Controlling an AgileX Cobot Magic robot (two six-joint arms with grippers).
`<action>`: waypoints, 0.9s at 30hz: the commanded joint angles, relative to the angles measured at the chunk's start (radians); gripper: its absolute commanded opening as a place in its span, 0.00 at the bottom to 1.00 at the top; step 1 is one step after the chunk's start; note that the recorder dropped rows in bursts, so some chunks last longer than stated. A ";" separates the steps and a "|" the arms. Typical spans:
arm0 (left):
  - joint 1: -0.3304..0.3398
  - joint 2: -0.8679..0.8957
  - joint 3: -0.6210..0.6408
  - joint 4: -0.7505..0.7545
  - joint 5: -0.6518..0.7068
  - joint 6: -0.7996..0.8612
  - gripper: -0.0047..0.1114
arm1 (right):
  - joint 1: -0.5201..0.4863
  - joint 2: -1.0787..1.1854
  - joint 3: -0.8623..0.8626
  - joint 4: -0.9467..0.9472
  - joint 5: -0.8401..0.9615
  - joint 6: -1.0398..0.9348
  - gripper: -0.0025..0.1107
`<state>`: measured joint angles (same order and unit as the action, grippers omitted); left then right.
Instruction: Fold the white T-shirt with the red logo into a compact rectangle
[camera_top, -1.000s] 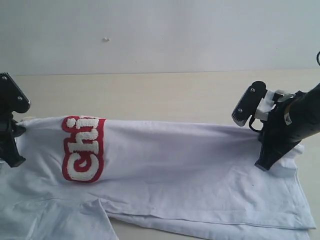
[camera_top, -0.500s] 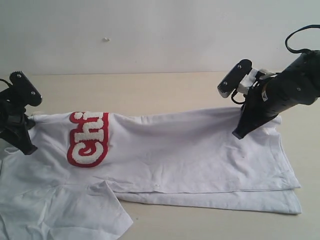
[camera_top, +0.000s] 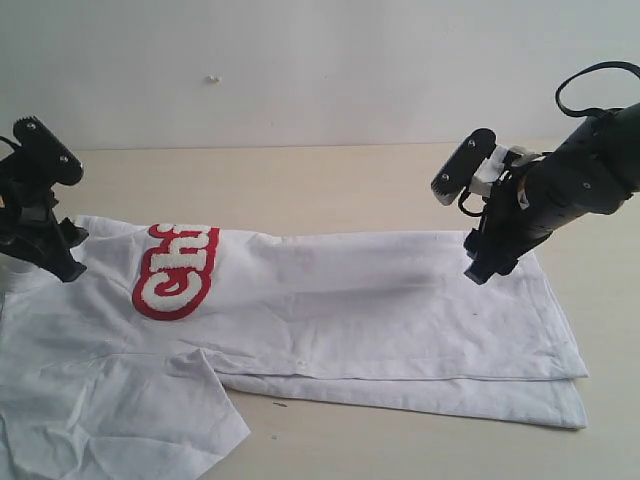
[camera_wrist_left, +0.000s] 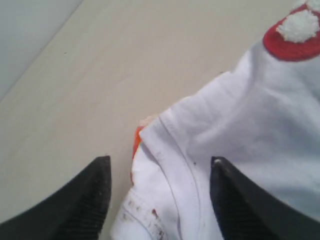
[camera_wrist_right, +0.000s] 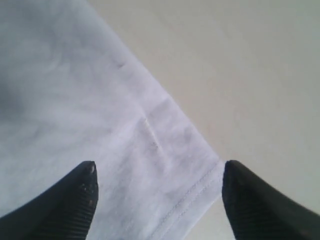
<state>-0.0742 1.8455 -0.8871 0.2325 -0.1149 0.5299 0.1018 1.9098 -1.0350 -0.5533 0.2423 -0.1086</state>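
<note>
The white T-shirt (camera_top: 360, 310) lies on the table, folded lengthwise into a long band. The red logo (camera_top: 175, 272) faces up near its left end, with only "Ch" showing clearly. My left gripper (camera_top: 62, 264) hovers open at the shirt's far left corner. In the left wrist view its fingers (camera_wrist_left: 92, 197) straddle the ribbed collar (camera_wrist_left: 170, 160) and the orange tag (camera_wrist_left: 136, 142). My right gripper (camera_top: 480, 268) is open over the far right corner. In the right wrist view the stitched hem (camera_wrist_right: 192, 192) lies between its fingers (camera_wrist_right: 75, 200).
A loose sleeve (camera_top: 130, 420) spreads out at the front left. A lower layer of the shirt sticks out along the front edge (camera_top: 450, 398). Bare beige table (camera_top: 300, 185) runs behind the shirt up to the white wall (camera_top: 300, 70).
Both arms drew the shirt's upper layer away from the camera, then let go of it. The cloth now lies flatter, and the sleeve and lower layer show in front.
</note>
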 joint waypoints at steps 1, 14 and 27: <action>0.017 0.004 -0.008 -0.016 -0.037 -0.017 0.59 | -0.005 -0.002 -0.007 -0.008 0.016 0.007 0.62; 0.139 0.004 -0.008 -0.033 -0.105 -0.014 0.35 | -0.005 -0.002 -0.007 0.091 0.111 0.007 0.61; 0.153 -0.120 -0.008 -0.082 -0.070 -0.497 0.04 | 0.003 -0.045 -0.007 0.454 0.197 -0.158 0.07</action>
<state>0.0765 1.7739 -0.8871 0.1542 -0.2096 0.2187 0.1038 1.8979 -1.0350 -0.1464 0.4396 -0.2381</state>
